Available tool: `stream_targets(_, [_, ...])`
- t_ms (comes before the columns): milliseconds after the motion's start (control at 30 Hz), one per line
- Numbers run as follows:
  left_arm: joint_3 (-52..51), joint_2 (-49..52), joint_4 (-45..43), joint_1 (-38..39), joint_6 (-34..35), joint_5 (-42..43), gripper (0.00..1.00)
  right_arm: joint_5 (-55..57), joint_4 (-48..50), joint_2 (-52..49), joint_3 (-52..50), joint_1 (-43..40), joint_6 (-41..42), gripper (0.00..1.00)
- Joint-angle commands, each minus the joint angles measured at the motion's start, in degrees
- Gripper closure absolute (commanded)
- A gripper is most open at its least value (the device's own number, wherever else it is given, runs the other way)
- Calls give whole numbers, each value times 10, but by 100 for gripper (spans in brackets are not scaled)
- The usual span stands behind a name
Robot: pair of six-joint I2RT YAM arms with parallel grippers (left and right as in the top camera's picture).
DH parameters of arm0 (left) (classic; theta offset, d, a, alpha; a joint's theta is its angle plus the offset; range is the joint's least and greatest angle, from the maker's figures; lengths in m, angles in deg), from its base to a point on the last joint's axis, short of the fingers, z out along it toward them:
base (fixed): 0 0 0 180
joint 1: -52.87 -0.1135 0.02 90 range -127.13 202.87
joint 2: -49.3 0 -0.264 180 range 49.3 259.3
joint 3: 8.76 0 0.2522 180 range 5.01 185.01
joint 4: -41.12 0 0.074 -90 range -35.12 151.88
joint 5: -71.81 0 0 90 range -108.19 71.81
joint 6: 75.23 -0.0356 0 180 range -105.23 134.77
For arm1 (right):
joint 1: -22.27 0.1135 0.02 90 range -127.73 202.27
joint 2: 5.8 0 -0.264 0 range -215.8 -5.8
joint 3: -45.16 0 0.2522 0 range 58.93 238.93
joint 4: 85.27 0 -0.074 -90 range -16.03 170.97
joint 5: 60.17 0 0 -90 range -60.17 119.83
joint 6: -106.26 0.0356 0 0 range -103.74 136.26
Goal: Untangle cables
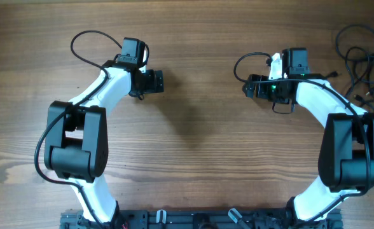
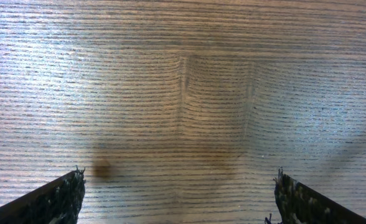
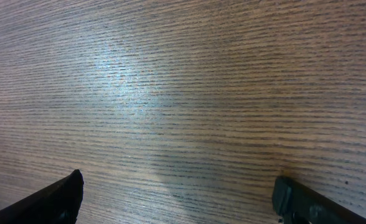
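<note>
**Item 1: cables**. Thin black cords lying in loose, overlapping loops on the counter. They sit at 2 o'clock in the overhead view, against the right border, which cuts some loops off. They lie at 3 o'clock from the right arm and close to it. Neither set of jaws touches them, and neither wrist view shows them.

**Item 2: left jaws.** At 10 o'clock on the counter, at the end of the left arm, pointing towards 3 o'clock. They are spread wide. In the left wrist view the two dark fingertips sit in opposite lower corners, with only bare wood grain between them. They hold nothing.

**Item 3: right jaws.** At 2 o'clock on the counter, pointing towards 9 o'clock and facing the left jaws across bare counter. They are spread wide. The fingertips are far apart over bare wood. They hold nothing.

**Item 4: counter.** Brown wood grain.
</note>
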Motion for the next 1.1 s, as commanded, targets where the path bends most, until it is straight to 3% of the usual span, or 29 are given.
stream_targets(0, [0,3,0,0,-9,-10,0,12,2,14,-6,0,4,0])
stream_targets(400, [0,3,0,0,-9,-10,0,12,14,62,-6,0,4,0])
stream_targets(1067, [0,3,0,0,-9,-10,0,12,14,532,-6,0,4,0])
